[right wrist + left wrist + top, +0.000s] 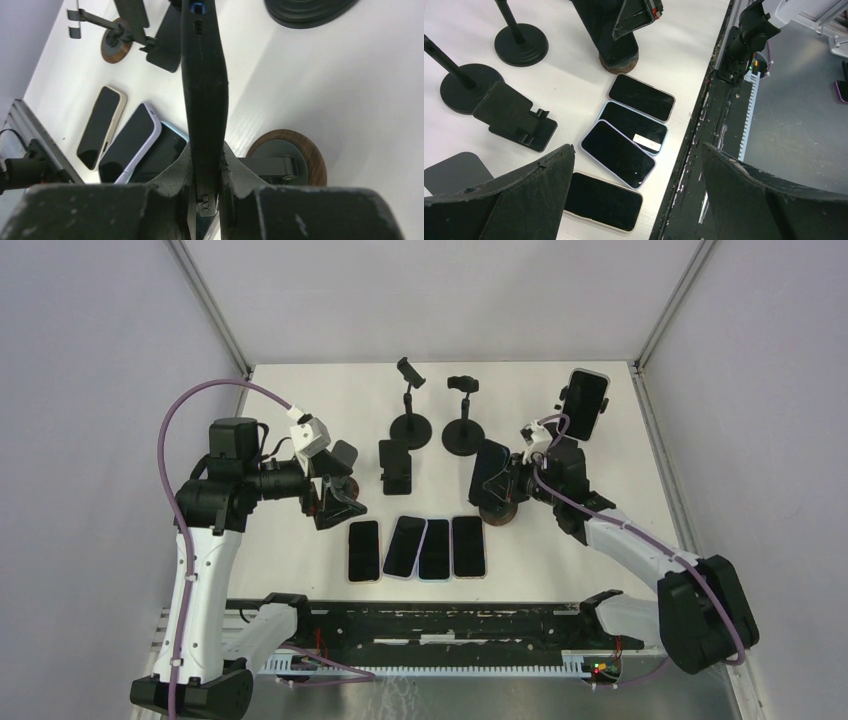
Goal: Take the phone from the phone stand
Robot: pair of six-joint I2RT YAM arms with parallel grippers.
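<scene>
Right gripper (pixel 205 172) jaws clenched on phone (pixel 202 75), edge-on mid-frame, screen unreadable; stand (pixel 305 150) half hidden lower right. Left gripper (pixel 636 147) jaws released, covering corner of bottom flat phone (pixel 604 202).

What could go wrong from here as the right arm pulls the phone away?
1. The right gripper pinches the phone only near one end, so the phone could pivot or slip during the lift.
2. If the stand grips the phone firmly, pulling may tip or drag the stand.
3. A dropped phone would likely land on the row of flat phones close by.
</scene>
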